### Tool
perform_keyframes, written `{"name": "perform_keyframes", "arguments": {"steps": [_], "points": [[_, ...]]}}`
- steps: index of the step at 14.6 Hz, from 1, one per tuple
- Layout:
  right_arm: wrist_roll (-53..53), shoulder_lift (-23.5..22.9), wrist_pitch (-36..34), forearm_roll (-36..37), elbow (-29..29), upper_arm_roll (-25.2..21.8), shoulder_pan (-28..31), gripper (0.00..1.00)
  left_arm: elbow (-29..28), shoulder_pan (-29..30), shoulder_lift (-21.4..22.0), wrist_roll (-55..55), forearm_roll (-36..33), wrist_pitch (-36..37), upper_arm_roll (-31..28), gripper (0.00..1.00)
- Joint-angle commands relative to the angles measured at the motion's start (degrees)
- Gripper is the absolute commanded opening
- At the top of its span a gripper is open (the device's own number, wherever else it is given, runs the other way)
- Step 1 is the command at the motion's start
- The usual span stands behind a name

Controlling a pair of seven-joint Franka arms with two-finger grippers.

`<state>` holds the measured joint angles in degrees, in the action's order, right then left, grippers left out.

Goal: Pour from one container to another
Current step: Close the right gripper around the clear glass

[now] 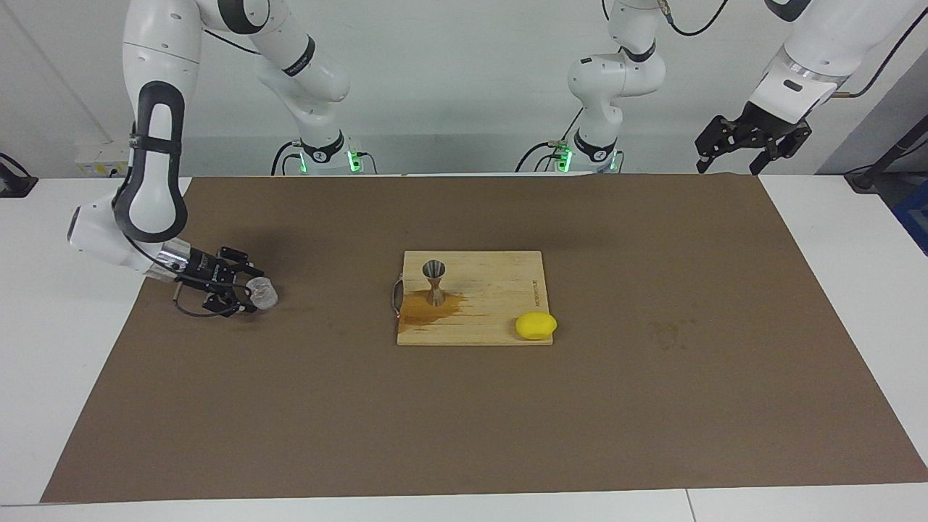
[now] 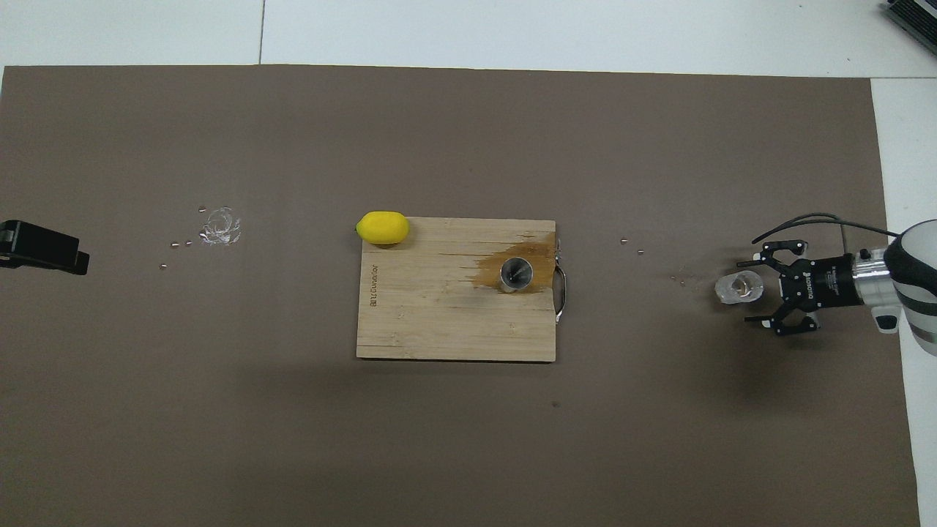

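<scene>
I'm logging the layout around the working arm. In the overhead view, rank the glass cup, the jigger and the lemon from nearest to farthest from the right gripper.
From the right gripper:
1. Glass cup, right at its open fingers, at the right arm's end of the table.
2. Jigger, on the cutting board at its handle end.
3. Lemon, at the board's corner toward the left arm's end.

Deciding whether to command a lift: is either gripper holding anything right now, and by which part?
Nothing is held. The right gripper is open around the glass cup, which stands on the mat, its fingers not closed on the wall. The left gripper waits open, raised over the table's edge.
</scene>
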<state>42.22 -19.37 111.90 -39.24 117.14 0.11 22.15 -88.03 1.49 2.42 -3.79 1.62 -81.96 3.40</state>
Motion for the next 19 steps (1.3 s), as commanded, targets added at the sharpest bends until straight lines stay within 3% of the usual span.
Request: {"name": "perform_keyframes", "arguments": {"steps": [1, 8, 11, 12, 13, 17, 19], "points": [[-1.7, 0.8, 1.7, -2.1, 1.6, 0.4, 0.3, 0.95, -4.5, -1.7, 3.1, 0.1, -1.0, -2.4, -0.3, 1.00], [-2.6, 1.2, 0.9, -6.1, 2.3, 0.4, 1.0, 0.82, -5.3, -1.0, 3.6, -0.1, -1.1, -2.2, -0.2, 1.00], [-2.4, 1.4, 0.3, -7.1, 2.7, 0.3, 1.0, 0.50, -5.3, -1.0, 3.6, -0.1, -1.0, -2.3, -0.2, 1.00], [-1.8, 1.4, 0.3, -7.1, 2.7, 0.3, 1.0, 0.32, -5.3, -1.0, 3.6, -0.1, -1.0, -2.2, -0.3, 1.00], [-1.4, 1.4, 0.1, -7.0, 2.7, 0.3, 1.0, 0.04, -5.3, -1.1, 3.6, -0.1, -1.0, -2.2, -0.2, 1.00], [3.5, 2.3, -0.8, -7.0, 1.9, 0.4, 0.2, 0.00, -5.3, -1.1, 3.6, -0.1, -1.0, -2.2, -0.2, 1.00], [8.5, 4.9, -0.3, -7.0, 1.9, 0.3, -3.2, 0.00, -5.3, -1.0, 3.6, -0.1, -1.0, -2.2, -0.2, 1.00]]}}
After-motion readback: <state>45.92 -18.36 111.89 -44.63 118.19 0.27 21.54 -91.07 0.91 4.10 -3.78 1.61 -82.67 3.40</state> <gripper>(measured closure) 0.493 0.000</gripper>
